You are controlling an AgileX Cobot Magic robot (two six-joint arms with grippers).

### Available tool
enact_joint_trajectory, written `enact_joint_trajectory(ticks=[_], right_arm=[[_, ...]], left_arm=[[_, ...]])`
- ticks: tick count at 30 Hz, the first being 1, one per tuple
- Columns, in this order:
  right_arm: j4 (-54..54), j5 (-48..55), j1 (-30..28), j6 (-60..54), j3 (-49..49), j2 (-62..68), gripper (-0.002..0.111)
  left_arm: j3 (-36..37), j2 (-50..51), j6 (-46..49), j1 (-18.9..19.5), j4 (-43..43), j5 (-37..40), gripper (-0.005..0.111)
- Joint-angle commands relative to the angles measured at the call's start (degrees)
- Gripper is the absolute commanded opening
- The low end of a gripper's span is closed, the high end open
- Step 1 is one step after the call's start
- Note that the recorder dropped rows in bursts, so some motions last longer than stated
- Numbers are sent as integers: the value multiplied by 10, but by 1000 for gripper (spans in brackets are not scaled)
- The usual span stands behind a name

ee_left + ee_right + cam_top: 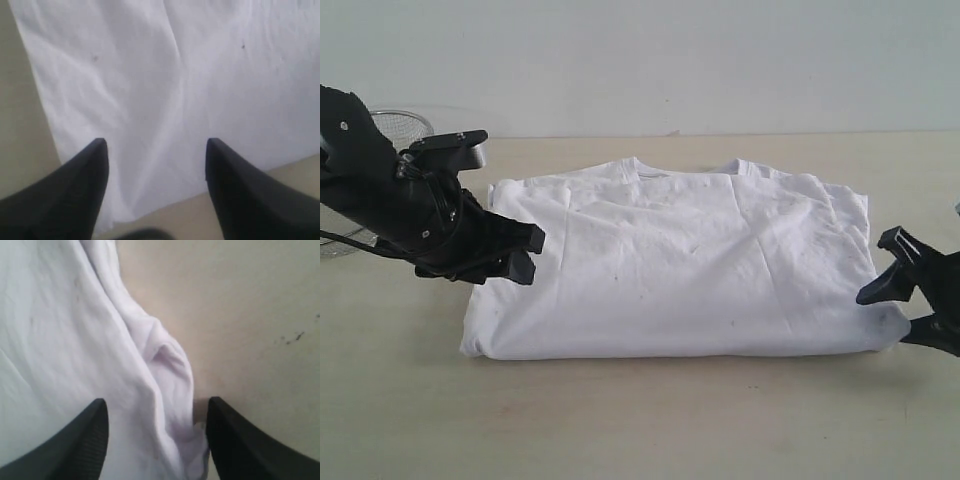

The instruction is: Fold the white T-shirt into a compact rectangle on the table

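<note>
The white T-shirt (680,260) lies flat in the middle of the table (640,420), plain side up, folded into a broad rectangle with the collar at the far edge. My left gripper (530,253) hovers at the shirt's left edge, jaws open and empty. In the left wrist view the left gripper (156,145) spans the T-shirt (175,75) near a corner, with table (20,125) beside it. My right gripper (882,315) stands open at the shirt's near right corner. In the right wrist view the right gripper (156,405) straddles the bunched edge of the T-shirt (65,340), not closed on it.
A round wire-mesh basket (400,125) stands at the back left, partly behind my left arm. A pale wall runs behind the table's far edge. Bare tabletop (240,315) shows beside the shirt's right edge and along the front.
</note>
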Motion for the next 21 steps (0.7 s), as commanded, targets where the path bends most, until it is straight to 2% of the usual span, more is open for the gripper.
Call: enact_joint_trajectory(ticks=[1, 13, 20, 21], right_arm=[[-8, -25, 10, -23, 5, 23, 55], [5, -3, 20, -50, 3, 59, 53], [10, -2, 20, -69, -3, 69, -1], [10, -1, 20, -69, -6, 69, 0]], left_arm=[[-2, -5, 6, -4, -6, -6, 55], [-2, -5, 6, -4, -11, -4, 55], [-2, -5, 6, -4, -11, -4, 55], [-2, -5, 6, -4, -11, -4, 55]])
